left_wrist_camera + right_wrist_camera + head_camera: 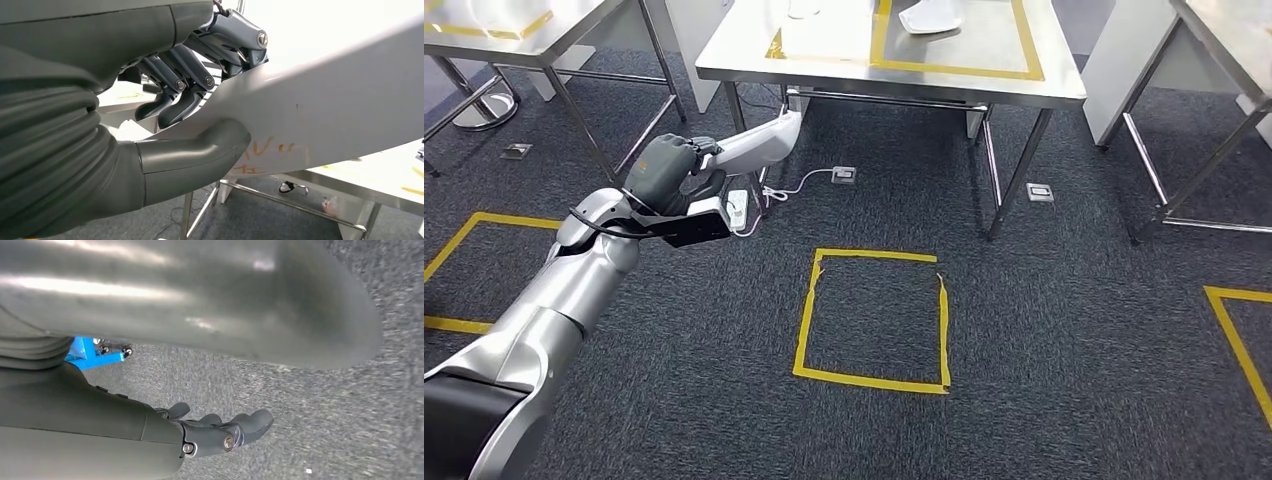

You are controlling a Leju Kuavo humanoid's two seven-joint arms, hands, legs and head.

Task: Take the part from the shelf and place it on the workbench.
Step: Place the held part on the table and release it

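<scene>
My left hand [667, 170] grips one end of a long white curved part [762, 140]. The part's free end points toward the front left corner of the steel workbench [844, 68] and hangs just below the tabletop edge. In the left wrist view my thumb lies on one face of the part [325, 120] and the dark fingers [190, 92] wrap over the other. The benchtop carries a yellow tape rectangle, and another white piece [929, 18] lies inside it. My right hand [220, 432] hangs over the carpet, fingers stretched out, holding nothing.
A yellow tape square [874, 320] marks the carpet in front of the bench. A white power strip [738, 208] with its cable lies by the bench's front left leg. Floor sockets [1039, 192] sit near the right leg. More steel tables stand at left [514, 25] and right [1224, 40].
</scene>
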